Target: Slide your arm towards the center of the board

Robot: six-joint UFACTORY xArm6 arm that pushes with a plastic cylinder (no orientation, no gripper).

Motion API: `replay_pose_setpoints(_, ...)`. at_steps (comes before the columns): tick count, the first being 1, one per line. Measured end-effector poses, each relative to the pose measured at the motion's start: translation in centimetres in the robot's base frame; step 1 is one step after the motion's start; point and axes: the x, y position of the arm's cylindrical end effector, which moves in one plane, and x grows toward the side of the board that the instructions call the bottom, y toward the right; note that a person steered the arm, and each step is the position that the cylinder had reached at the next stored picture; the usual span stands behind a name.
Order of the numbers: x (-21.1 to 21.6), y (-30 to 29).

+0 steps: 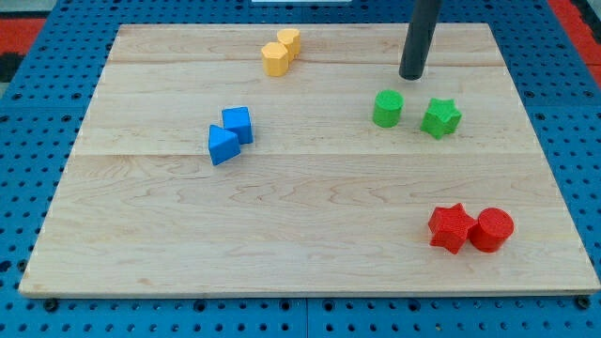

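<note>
My tip (411, 75) is the lower end of a dark rod that comes down from the view's top right. It rests on the wooden board (300, 235), just above and to the right of a green cylinder (387, 108) and above-left of a green star (440, 117). It touches neither block. The board's middle lies below and to the left of the tip.
Two yellow blocks, a hexagon (275, 59) and a heart (289, 41), sit touching at the top centre. A blue cube (238, 124) and a blue triangle (222, 145) touch at centre left. A red star (451, 227) and a red cylinder (491, 229) touch at bottom right.
</note>
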Motion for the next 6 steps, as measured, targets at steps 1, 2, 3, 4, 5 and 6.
replay_pose_setpoints(1,-0.4,0.1)
replay_pose_setpoints(2,-1.0,0.1)
replay_pose_setpoints(3,-1.1,0.1)
replay_pose_setpoints(4,-0.9,-2.0)
replay_pose_setpoints(5,2.2,-3.7)
replay_pose_setpoints(6,2.5,-9.8)
